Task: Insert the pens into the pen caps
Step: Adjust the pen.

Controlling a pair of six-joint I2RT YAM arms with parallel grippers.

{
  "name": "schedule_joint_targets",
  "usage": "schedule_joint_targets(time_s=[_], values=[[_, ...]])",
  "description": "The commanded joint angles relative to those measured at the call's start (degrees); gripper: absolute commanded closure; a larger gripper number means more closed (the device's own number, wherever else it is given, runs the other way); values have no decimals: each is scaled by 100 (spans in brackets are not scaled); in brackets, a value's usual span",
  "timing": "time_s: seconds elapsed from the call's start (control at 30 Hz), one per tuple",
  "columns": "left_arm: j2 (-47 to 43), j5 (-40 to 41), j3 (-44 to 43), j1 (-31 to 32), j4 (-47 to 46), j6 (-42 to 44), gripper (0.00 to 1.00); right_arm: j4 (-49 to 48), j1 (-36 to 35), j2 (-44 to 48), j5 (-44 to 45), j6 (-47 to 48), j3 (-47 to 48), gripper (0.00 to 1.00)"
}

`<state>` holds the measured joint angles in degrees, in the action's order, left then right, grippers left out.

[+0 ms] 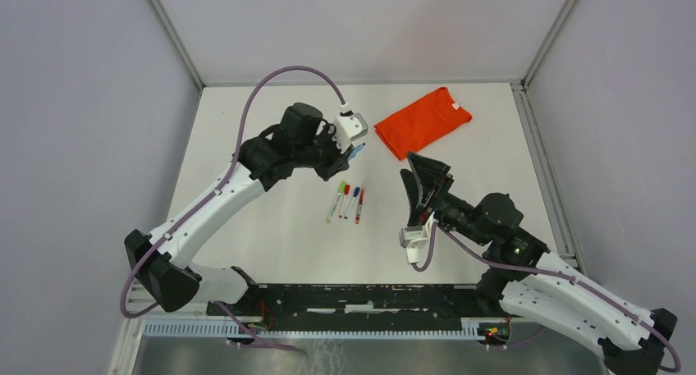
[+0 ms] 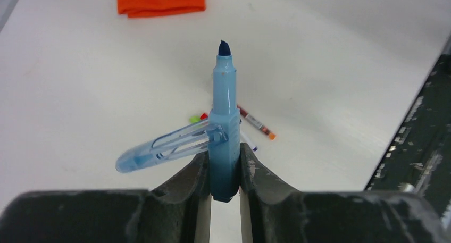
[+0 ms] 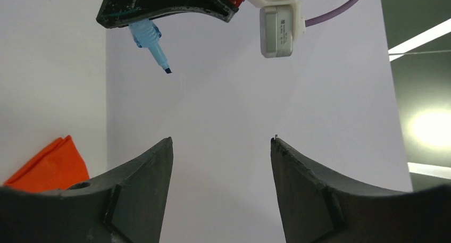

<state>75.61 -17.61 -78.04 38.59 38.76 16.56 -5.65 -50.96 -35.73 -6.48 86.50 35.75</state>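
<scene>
White table (image 1: 279,244) carried four pens (image 1: 345,203) mid-table, lying side by side, nearly parallel, three white barrels and one red-orange, coloured ends (green, red, blue, orange-red) toward the far side. Folded orange shirt (image 1: 423,121) lay flat at far right, well apart from them.

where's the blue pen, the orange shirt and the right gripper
blue pen (image 2: 224,89), left wrist view, light blue barrel
orange shirt (image 1: 423,121), top external view, middle of the fabric
right gripper (image 3: 221,140), right wrist view, midway between its fingertips
</scene>
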Motion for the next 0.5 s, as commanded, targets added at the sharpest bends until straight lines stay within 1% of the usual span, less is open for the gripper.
schedule_joint_targets(time_s=[0.0, 0.13, 0.2, 0.33, 0.47], values=[[408, 2326, -284, 517, 547, 748, 98, -652, -8, 96, 238, -1002, -274, 28], [853, 4155, -253, 1085, 993, 1366, 98, -971, -4, 191, 519, -1198, -550, 28], [964, 4834, -85, 1255, 1058, 1763, 98, -1114, -10, 255, 731, -1240, -679, 28], [863, 5376, 412, 1339, 1060, 2594, 98, -1224, -3, 454, 975, -1341, -845, 27], [351, 5727, 919, 1335, 200, 3358, 98, -1062, -6, 723, 942, -1678, -959, 27]])
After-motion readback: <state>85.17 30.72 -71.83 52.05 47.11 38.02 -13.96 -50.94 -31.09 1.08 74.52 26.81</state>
